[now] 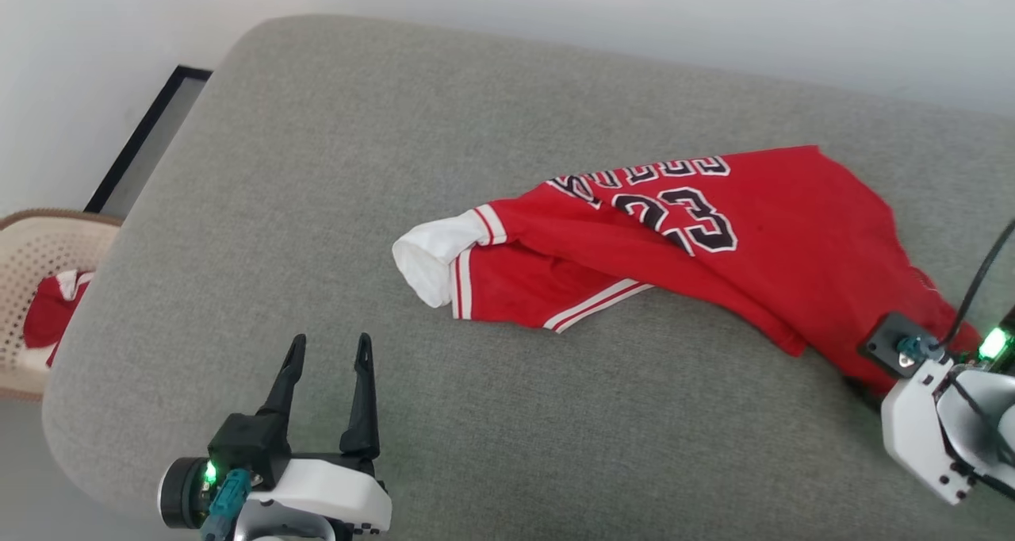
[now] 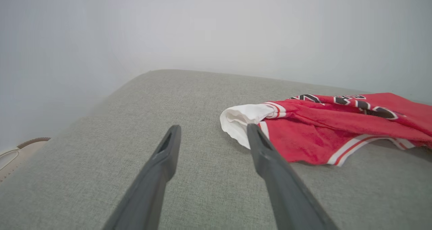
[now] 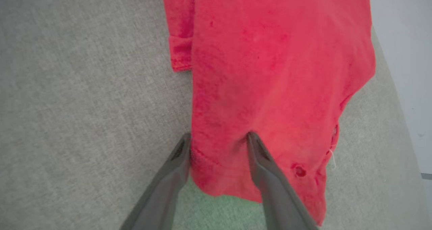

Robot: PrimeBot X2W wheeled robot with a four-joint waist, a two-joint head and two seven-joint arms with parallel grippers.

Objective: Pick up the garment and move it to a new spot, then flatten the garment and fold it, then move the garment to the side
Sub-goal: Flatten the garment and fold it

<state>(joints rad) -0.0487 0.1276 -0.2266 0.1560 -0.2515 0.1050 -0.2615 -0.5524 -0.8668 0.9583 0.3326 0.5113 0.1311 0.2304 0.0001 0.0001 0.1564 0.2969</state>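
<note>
Garment (image 1: 714, 239), a red jersey-style shirt with short white sleeves and a black "23", is lying crumpled on the grey fabric cushion (image 1: 396, 128), right of centre. The right gripper (image 3: 218, 136) is straddling its plain red hem (image 3: 219, 179), jaws wide apart, nothing clamped. The left gripper (image 1: 330, 339) is hovering fully spread and empty near the white sleeve (image 1: 428, 259). The step is calling for a deep bite on both layers before any lift; a shallow pinch is risking slippage.

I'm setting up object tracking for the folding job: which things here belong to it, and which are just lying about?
Belongs to the job:
garment, crumpled on the grey cushion
left gripper, open, short of it
right gripper, open, astride its edge

Lying about:
wicker basket holding a red-and-white cloth
black skirting strip left of the cushion
</note>
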